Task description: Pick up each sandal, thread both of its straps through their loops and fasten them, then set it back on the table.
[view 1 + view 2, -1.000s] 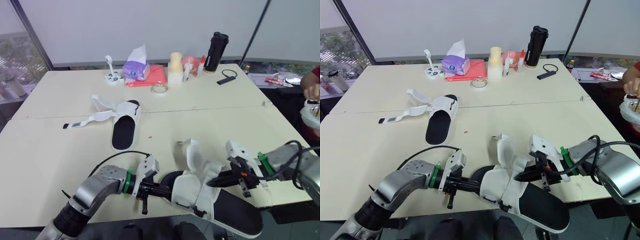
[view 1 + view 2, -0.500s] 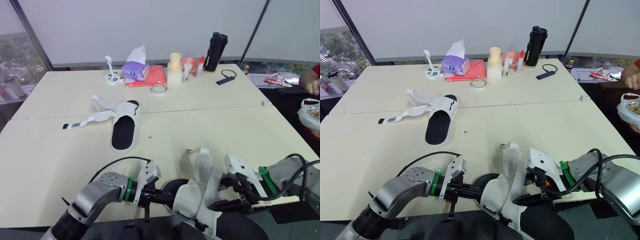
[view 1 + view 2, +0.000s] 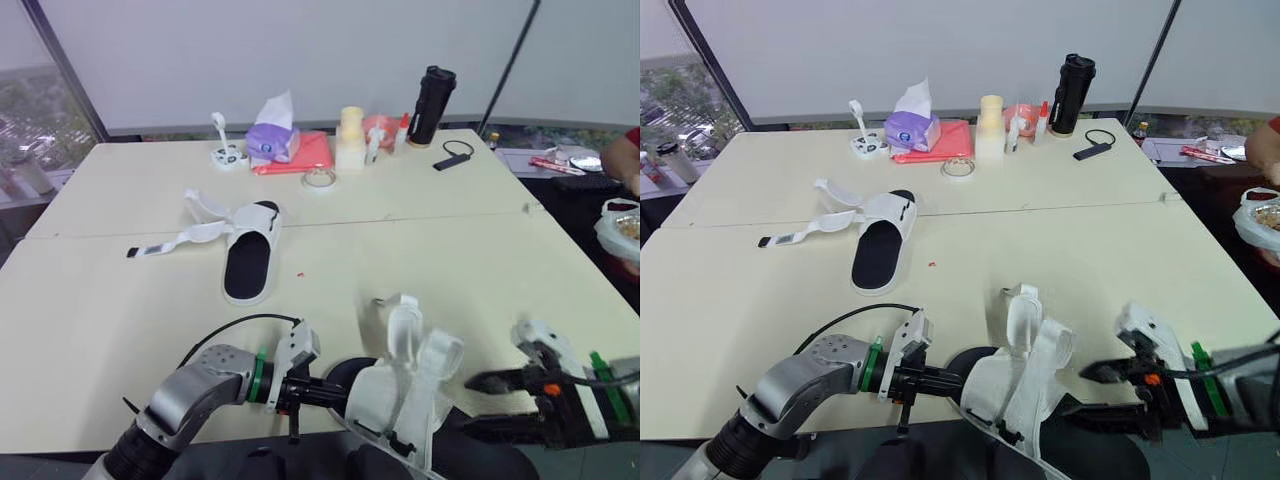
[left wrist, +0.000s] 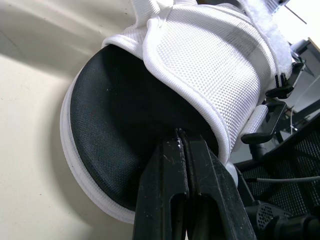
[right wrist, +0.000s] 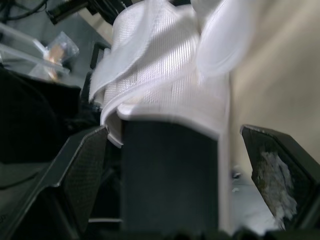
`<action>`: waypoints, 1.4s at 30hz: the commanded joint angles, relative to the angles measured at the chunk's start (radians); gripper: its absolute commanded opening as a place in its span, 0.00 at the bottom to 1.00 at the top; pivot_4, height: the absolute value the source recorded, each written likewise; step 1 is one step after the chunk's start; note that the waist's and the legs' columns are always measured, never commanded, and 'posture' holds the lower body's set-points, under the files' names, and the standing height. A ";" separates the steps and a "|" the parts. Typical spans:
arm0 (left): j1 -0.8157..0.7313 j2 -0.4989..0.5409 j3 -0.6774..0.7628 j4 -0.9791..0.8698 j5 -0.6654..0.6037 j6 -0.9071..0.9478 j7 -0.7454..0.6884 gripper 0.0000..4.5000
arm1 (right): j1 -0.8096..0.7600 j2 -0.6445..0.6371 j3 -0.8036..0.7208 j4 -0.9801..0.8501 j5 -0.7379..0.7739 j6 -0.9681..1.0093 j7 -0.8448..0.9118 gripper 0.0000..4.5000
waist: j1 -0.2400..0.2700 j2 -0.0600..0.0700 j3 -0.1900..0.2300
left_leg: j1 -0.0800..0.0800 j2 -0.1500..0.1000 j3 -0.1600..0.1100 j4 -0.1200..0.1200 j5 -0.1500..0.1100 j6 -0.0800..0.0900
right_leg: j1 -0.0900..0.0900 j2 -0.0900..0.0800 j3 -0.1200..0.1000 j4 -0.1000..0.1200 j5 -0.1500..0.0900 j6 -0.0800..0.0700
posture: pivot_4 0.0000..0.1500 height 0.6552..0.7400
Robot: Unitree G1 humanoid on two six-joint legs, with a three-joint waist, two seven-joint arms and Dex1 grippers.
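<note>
**Q:** Where is the near sandal [image 3: 395, 405], and what holds it?

**A:** Lower centre of the head views, at the near edge of the table [image 3: 470, 260]. The left gripper [image 3: 335, 392] is clamped on the rim of its black sole, with the fingers pressed together in the left wrist view. Its two white straps [image 3: 404, 325] stand upright and unfastened.

**Q:** What differs from half a second ago?

**A:** The right gripper [image 3: 468, 405]. Then it sat against the strap side of the sandal. It now lies toward the lower right of the frame, apart from the shoe, with its fingers [image 5: 85, 165] spread wide. The left gripper's hold is unchanged.

**Q:** And the far sandal [image 3: 250, 255]?

**A:** It lies flat on the table, left of centre, in the same place as before. Its loose strap [image 3: 165, 243] trails toward the left edge.
</note>
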 commanded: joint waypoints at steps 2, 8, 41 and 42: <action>0.014 0.016 -0.010 0.046 0.037 0.008 0.022 0.00 | 0.063 0.046 -0.015 -0.100 -0.070 -0.074 -0.095 0.99 | -0.001 -0.001 0.000 | 0.000 0.000 0.000 0.000 0.000 0.000 | 0.000 0.000 0.000 0.000 -0.002 0.002 | 1.00 1.00; 0.000 0.015 -0.009 0.057 0.035 0.003 0.018 0.00 | 0.039 0.130 0.179 -0.146 -0.270 -0.288 -0.266 0.99 | -0.002 -0.001 0.000 | 0.000 0.000 0.000 0.000 0.000 0.000 | 0.000 0.000 0.001 0.000 -0.002 0.003 | 1.00 1.00; -0.119 -0.066 0.136 0.163 0.018 -0.021 0.088 0.00 | -0.624 0.351 0.708 0.451 -0.632 -0.867 -0.193 0.23 | -0.005 0.000 0.001 | -0.012 0.000 -0.001 0.001 0.000 0.000 | -0.013 0.000 0.000 0.004 0.003 0.003 | 1.00 1.00; -0.122 -0.075 0.137 0.169 0.023 -0.029 0.095 0.00 | -0.624 0.343 0.708 0.451 -0.634 -0.865 -0.182 0.33 | -0.004 0.000 0.001 | -0.011 0.000 -0.001 0.001 0.000 0.000 | -0.013 0.000 0.000 0.004 0.003 0.003 | 1.00 1.00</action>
